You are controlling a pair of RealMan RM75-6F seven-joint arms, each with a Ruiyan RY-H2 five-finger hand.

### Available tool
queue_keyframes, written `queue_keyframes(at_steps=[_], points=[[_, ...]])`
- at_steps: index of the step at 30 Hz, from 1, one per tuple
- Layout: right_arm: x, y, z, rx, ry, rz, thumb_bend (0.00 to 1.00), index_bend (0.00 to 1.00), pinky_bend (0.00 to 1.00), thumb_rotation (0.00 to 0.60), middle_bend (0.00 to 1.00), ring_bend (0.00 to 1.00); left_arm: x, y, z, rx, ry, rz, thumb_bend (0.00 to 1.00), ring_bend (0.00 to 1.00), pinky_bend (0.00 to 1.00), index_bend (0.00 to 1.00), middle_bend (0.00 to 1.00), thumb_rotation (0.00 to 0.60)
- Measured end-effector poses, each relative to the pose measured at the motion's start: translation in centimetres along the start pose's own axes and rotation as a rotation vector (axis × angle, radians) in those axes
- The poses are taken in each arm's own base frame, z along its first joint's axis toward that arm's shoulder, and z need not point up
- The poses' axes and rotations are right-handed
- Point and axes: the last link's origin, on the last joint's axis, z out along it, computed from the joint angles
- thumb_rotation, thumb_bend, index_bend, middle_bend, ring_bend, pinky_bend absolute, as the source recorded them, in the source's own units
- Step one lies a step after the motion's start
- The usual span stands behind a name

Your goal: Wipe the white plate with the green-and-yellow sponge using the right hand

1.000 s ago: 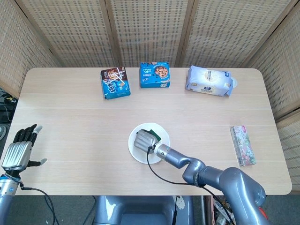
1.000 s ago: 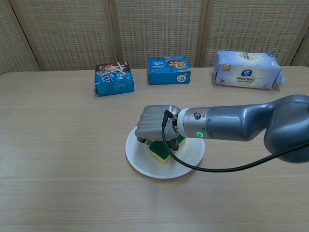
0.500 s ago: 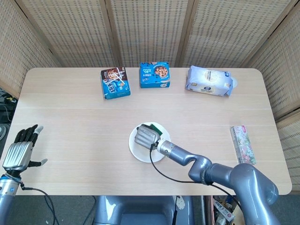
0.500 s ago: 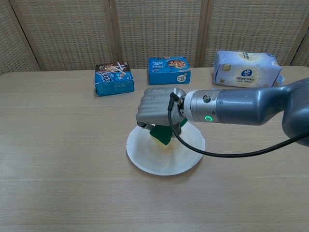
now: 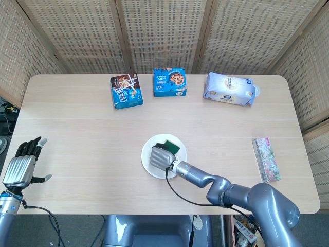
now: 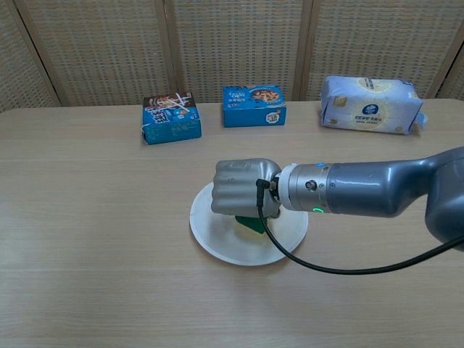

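The white plate (image 5: 147,159) (image 6: 217,243) lies near the middle of the table. On it sits the green-and-yellow sponge (image 5: 170,146) (image 6: 251,224), mostly covered from above. My right hand (image 5: 162,157) (image 6: 244,187) grips the sponge from above and holds it down on the plate, fingers curled around it. My left hand (image 5: 21,163) hovers at the table's left front edge with fingers apart and nothing in it; the chest view does not show it.
Along the back stand two blue snack boxes (image 5: 126,90) (image 5: 169,83) and a white tissue pack (image 5: 230,89). A floral packet (image 5: 266,159) lies near the right edge. A black cable (image 6: 290,259) loops from my right wrist over the plate's front.
My right hand with the sponge moved back across the plate, then came forward and to the right again. The left hand stayed put.
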Motion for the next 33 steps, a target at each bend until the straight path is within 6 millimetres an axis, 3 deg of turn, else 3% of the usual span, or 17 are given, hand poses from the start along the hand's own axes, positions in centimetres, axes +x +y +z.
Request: queue_keyframes(at_steps=[12,23,33], points=[[-0.3,0.0,-0.1,-0.001,-0.015,-0.036,0.53,0.63,0.72,0.600,0.56,0.46,0.0,0.0,0.0,-0.001,-0.004,-0.003,0.00,0.00,0.00,0.00,0.00,0.600],[1.7,2.9,-0.1,-0.074,0.031,0.011,0.53,0.63,0.72,0.600,0.56,0.46,0.0,0.2,-0.2,-0.009,-0.004,-0.009,0.00,0.00,0.00,0.00,0.00,0.600],[0.5,2.7,1.1,-0.076,-0.040,0.099,0.53,0.63,0.72,0.600,0.56,0.46,0.2,0.2,-0.3,-0.009,0.001,-0.014,0.00,0.00,0.00,0.00,0.00,0.600]])
